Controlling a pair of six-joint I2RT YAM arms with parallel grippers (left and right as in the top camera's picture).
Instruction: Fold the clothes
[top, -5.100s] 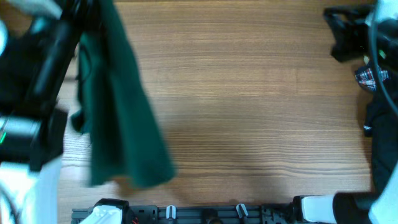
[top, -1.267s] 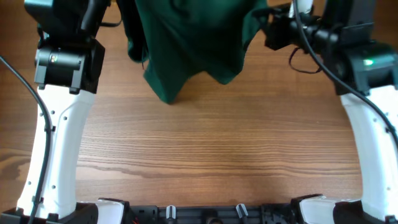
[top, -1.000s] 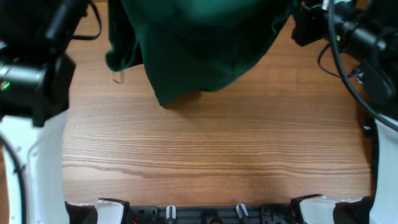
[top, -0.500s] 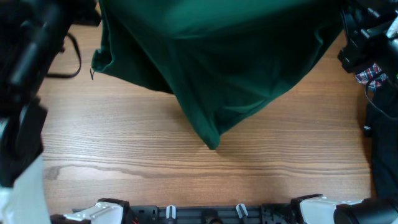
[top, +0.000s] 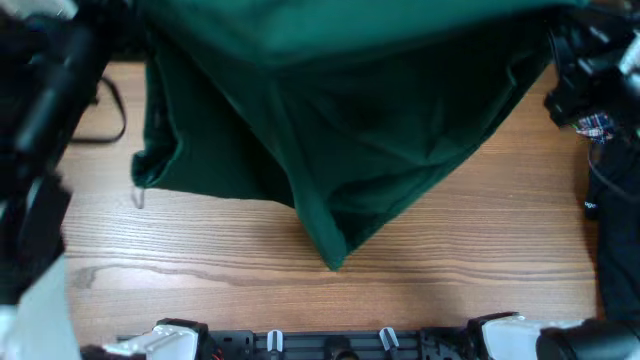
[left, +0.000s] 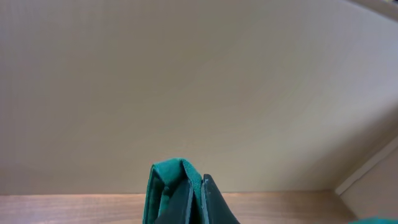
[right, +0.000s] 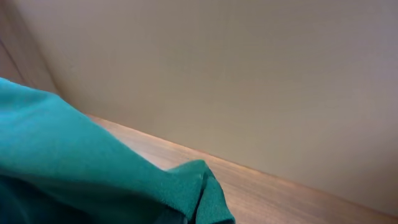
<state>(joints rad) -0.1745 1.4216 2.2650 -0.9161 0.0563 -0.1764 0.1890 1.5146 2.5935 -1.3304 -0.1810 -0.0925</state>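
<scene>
A dark green garment (top: 350, 120) hangs stretched between my two grippers, high above the wooden table (top: 330, 290). Its lowest point droops near the table's middle front. In the left wrist view my left gripper (left: 198, 202) is shut on a folded edge of the green garment (left: 165, 186). In the right wrist view the green garment (right: 81, 168) bunches over my right gripper (right: 199, 208), whose fingers are mostly hidden by the cloth. In the overhead view both grippers are out of frame, beyond the top edge.
More clothes, a plaid piece (top: 597, 124) and a dark piece (top: 612, 215), lie at the table's right edge. A plain wall (left: 199, 81) stands behind the table. The arm bases (top: 330, 345) line the front edge.
The garment has been lifted higher and spread wider between the arms. It already hung in the air, and its hanging tip has dropped toward the front.
</scene>
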